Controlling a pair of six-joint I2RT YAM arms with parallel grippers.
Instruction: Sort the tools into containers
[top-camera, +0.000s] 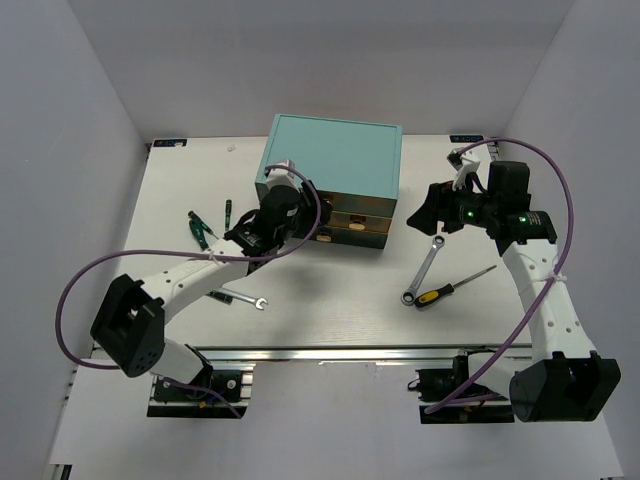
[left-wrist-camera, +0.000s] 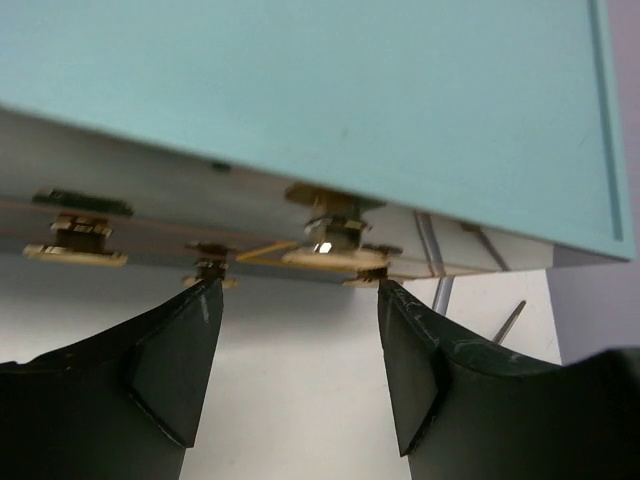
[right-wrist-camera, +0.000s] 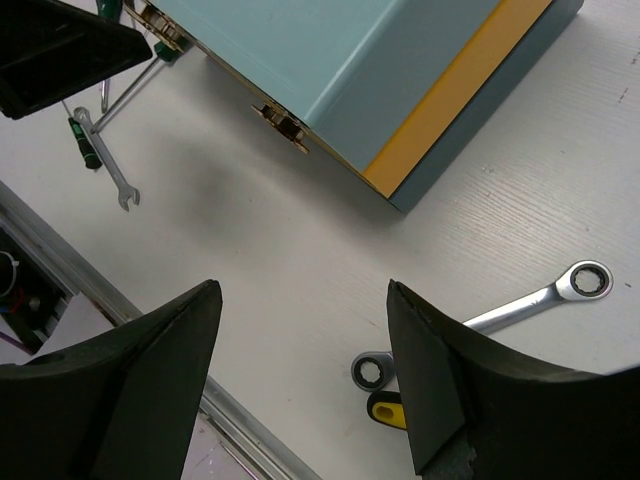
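Drawer handle on the chest front sits mid-frame, dead ahead of the left gripper, jaws spread and empty, so left's way closer; right gripper, also open, just hovers by the diagonal wrench lower right.

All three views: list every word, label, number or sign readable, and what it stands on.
Nothing readable.
Small dark tag at the white table's far left corner: too small to read.
Similar tag at its far right corner: too small to read.
Teal boxy chest of drawers: no lettering visible.
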